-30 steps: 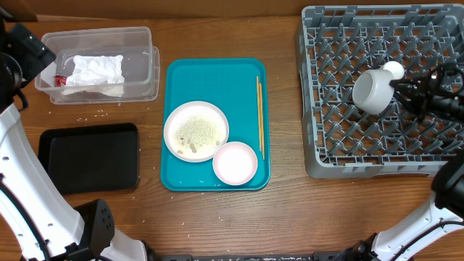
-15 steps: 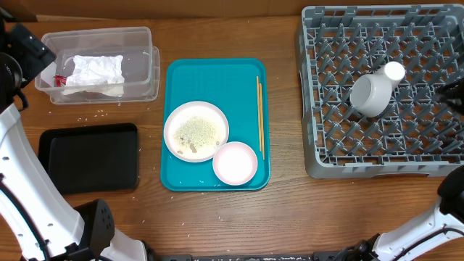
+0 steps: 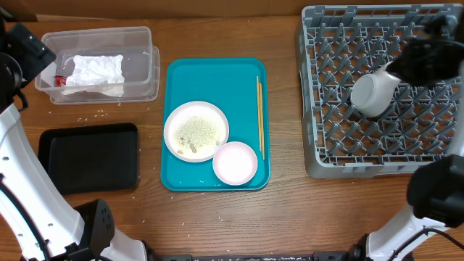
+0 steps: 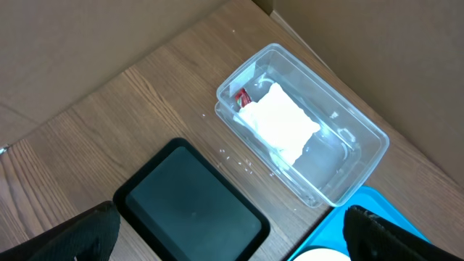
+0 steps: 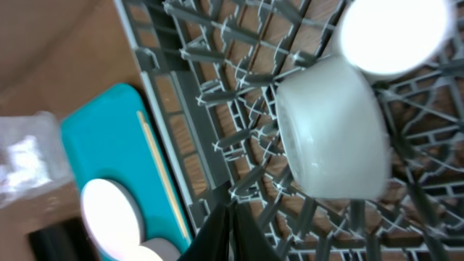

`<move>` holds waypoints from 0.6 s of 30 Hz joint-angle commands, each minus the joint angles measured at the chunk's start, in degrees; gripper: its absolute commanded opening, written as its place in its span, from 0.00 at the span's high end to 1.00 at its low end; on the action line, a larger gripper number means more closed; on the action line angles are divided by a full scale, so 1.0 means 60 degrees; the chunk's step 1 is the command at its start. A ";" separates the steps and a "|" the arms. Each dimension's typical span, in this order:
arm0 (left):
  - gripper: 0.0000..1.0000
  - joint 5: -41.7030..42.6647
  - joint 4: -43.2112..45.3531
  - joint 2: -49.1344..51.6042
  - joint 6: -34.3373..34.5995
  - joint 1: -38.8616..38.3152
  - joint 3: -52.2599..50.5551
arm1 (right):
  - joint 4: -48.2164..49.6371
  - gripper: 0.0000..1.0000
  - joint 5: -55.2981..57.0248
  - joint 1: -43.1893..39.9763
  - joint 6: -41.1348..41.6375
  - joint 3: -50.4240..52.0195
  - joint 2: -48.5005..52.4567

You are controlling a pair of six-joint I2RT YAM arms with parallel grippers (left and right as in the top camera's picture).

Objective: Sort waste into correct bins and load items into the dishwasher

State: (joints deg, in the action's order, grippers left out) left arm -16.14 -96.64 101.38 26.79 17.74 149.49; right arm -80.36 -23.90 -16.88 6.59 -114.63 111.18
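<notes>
The pale grey round bowl (image 3: 372, 94) lies on its side mid-rack in the pegged grey dish rack (image 3: 319, 156) beside a small white cup (image 5: 391, 29). The white napkin (image 3: 93, 71) and red wrapper (image 4: 241, 95) are in the clear tub (image 3: 148, 43). Left to load from the teal tray (image 3: 210, 80): rice-strewn plate (image 3: 196, 130), pink bowl (image 3: 235, 162), wooden chopsticks (image 3: 259, 116). The right pincer (image 5: 228, 225), pressed together, is near the bowl but apart from it; the left pincer (image 4: 228, 217) is spread.

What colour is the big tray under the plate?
Teal; the tray shows best in the overhead view.
</notes>
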 commanded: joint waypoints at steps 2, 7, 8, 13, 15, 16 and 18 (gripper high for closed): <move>0.00 -0.0127 -0.0004 -0.0022 -0.0073 0.0055 0.0036 | 0.0736 0.96 0.1519 0.0685 0.0732 0.0965 0.0066; 0.00 -0.0127 -0.0004 -0.0022 -0.0073 0.0055 0.0036 | 0.1082 0.96 0.2721 0.0892 0.1435 0.1942 0.0066; 0.00 -0.0127 -0.0004 -0.0022 -0.0073 0.0055 0.0036 | 0.1107 0.96 0.2834 0.0892 0.1446 0.2047 0.0066; 0.00 -0.0127 -0.0004 -0.0022 -0.0073 0.0055 0.0036 | 0.1206 0.96 0.3945 0.0692 0.1450 0.2215 0.0066; 0.00 -0.0127 -0.0004 -0.0022 -0.0073 0.0055 0.0036 | 0.1158 0.96 0.4503 0.0586 0.1453 0.2215 0.0066; 0.00 -0.0127 -0.0004 -0.0022 -0.0073 0.0055 0.0036 | 0.1111 0.96 0.4725 0.0528 0.1479 0.2211 0.0066; 0.00 -0.0127 -0.0004 -0.0022 -0.0073 0.0055 0.0036 | 0.0947 0.96 0.5217 0.0390 0.1756 0.2208 0.0062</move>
State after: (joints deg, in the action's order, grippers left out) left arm -16.14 -96.66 101.38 26.79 17.74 149.49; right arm -73.89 -0.51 -13.08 14.81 -101.49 111.81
